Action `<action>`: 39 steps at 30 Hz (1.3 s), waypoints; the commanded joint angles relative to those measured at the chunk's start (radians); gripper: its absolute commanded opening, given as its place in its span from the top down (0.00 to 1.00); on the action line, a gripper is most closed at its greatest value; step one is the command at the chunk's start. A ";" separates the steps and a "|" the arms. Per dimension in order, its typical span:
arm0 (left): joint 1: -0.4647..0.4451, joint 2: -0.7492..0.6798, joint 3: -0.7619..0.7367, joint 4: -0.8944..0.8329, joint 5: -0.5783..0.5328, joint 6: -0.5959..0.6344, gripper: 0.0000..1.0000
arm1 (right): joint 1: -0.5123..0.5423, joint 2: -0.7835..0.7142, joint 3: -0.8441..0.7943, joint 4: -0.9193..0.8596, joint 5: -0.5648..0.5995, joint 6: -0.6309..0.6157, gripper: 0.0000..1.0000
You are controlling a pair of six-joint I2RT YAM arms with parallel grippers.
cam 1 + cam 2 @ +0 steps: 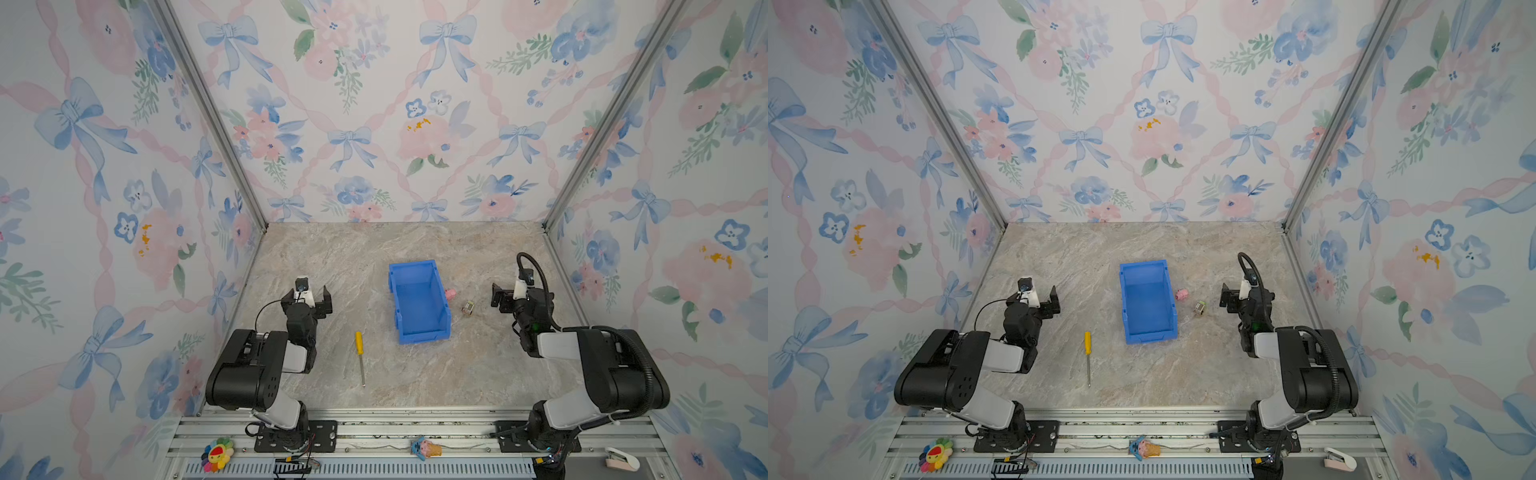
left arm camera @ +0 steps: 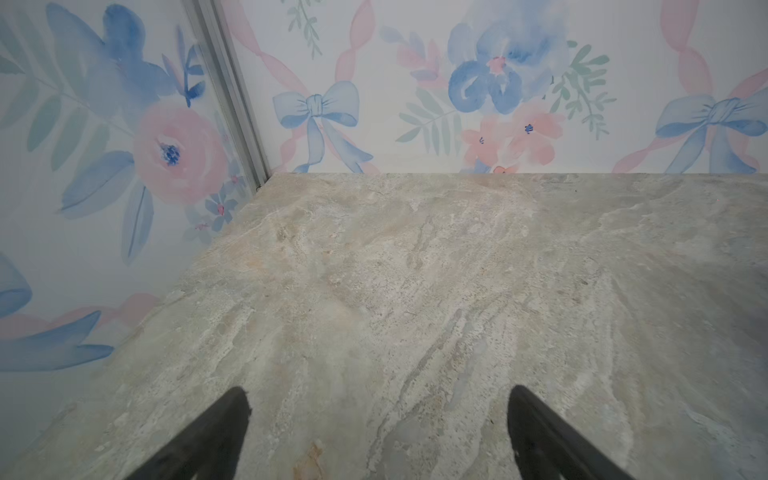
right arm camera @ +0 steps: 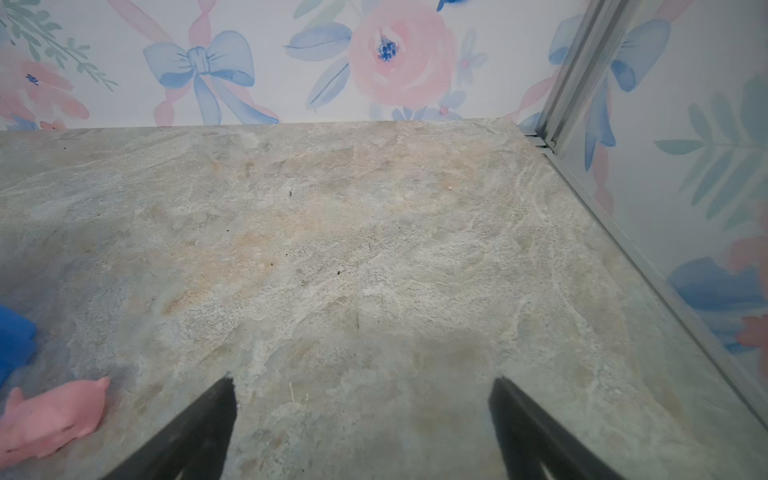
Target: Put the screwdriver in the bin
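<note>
Jaws, both arms: spread wide with nothing between them, each wrist view showing only bare table (image 1: pixel 415 374) between the fingers. Item, nearest: the screwdriver (image 1: pixel 360 359), flat on the table, silver tip toward the rail, yellow handle pointing away, untouched. Item, next out: left gripper (image 2: pixel 376 399), just beyond the handle and to its left; it is the closer arm and the likely one for the pick. Recommended handling: descend over the handle, not the thin shaft, straddle its width and close firmly, since a round handle may roll. Item, further: the bin (image 1: pixel 419 309), empty, right of the screwdriver, low front lip facing near, long axis roughly parallel to the tool; carry the tool in lengthwise and release low. Items beside the bin's right wall: pink toy (image 1: pixel 450 294), small boxy object (image 1: pixel 468 307); leave alone. Level with them, far right: right gripper (image 3: pixel 363 380), well clear of the work.
</note>
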 commanded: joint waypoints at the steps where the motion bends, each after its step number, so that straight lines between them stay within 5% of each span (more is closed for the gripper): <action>1: 0.005 0.013 -0.007 0.018 0.023 0.006 0.02 | 0.007 0.008 -0.008 0.020 0.014 0.006 0.03; 30: 0.005 0.013 -0.009 0.019 0.025 0.007 0.02 | 0.016 0.008 -0.008 0.016 0.033 0.000 0.03; 34: 0.004 0.009 -0.005 0.018 0.013 0.007 0.03 | 0.041 -0.001 -0.002 0.002 0.103 -0.009 0.03; 39: 0.003 -0.106 0.052 -0.194 -0.009 -0.002 0.03 | 0.068 -0.095 0.056 -0.193 0.139 -0.022 0.03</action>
